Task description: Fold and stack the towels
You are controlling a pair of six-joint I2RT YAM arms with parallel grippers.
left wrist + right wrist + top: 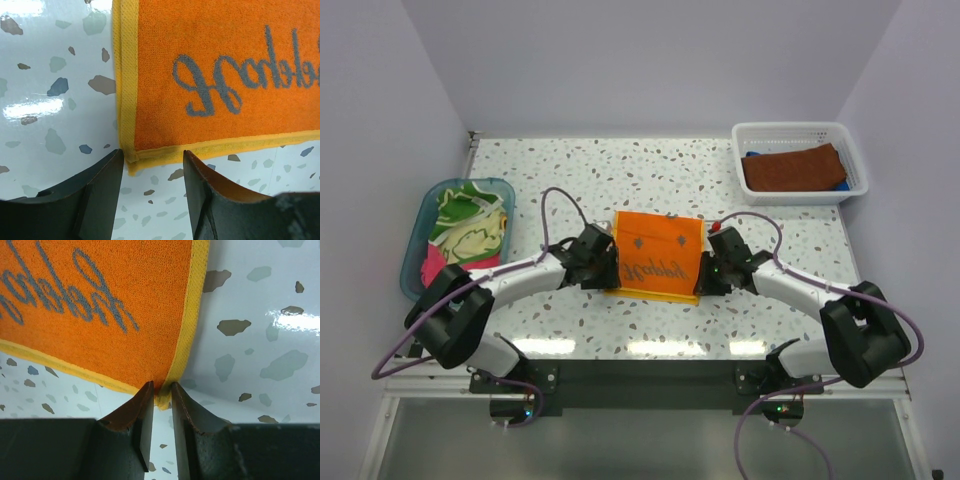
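An orange towel (658,255) with grey script and a yellow hem lies flat in the middle of the table. My left gripper (605,272) is at its near left corner. In the left wrist view that corner of the towel (215,65) lies between the tips of the open left gripper (152,156), unpinched. My right gripper (703,280) is at the near right corner. The right wrist view shows the right gripper (162,387) narrowed onto the bunched corner of the towel (100,305). A rust brown towel (792,168) lies over a blue one (840,185) in the basket.
A white mesh basket (800,130) stands at the back right. A teal tub (420,235) at the left holds a green and yellow patterned towel (470,225) and a pink one (433,262). White walls close in the table at the back and sides.
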